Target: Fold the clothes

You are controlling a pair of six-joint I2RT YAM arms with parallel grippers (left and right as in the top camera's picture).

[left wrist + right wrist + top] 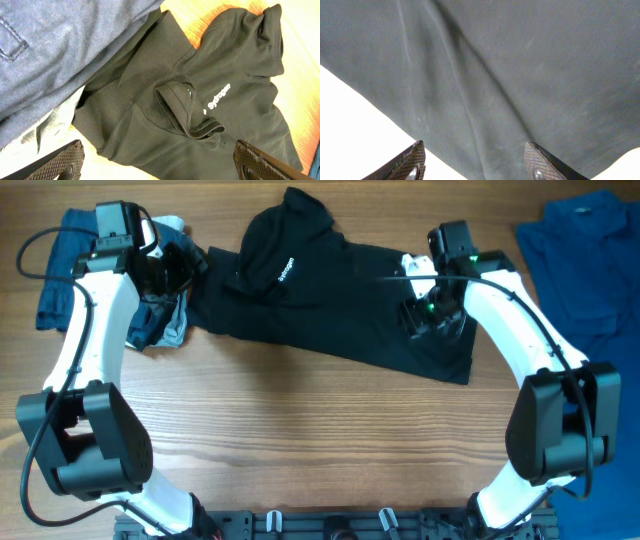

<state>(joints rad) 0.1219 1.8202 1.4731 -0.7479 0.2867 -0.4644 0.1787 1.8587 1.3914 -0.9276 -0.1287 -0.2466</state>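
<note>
Black T-shirt [330, 300] lies spread on the wooden table [300, 440], its long axis running from the left gripper [160, 155] across to the right gripper [475, 152]. The left jaws stand wide apart and empty, with the collar and white lettering [219, 97] just ahead of them and the navy folded garments [50, 50] off to one side. The right jaws, also apart and empty, hang close over the opposite end's fabric, so that arm looks nearer a grasp.
</note>
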